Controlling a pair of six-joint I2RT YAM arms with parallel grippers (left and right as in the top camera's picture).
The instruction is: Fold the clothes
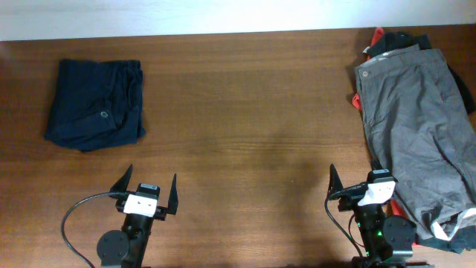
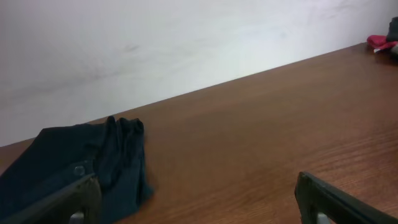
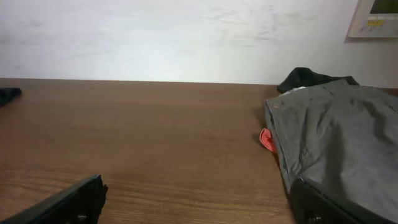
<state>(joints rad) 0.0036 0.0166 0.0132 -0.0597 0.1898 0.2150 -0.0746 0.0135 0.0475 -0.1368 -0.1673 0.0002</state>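
Getting ready to fold the grey trousers (image 1: 416, 126)
My left claw (image 1: 152, 179) and right claw (image 1: 363, 177) are gaping wide, holding nothing. The trousers are lying at far right; I am aiming for two waist corners.

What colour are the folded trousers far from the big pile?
The folded trousers are dark navy, seen best from overhead.

The brown wooden surface (image 1: 245, 112) looks smooth, fine-grained, with a soft sheen. At the right of the frame the wrinkled grey-khaki cloth trousers (image 1: 416, 126) are matt and heavily creased. At upper left the folded dark navy cloth trousers (image 1: 95, 113) look matt and smoother. The white wall (image 2: 155, 43) is matt and faintly scuffed.
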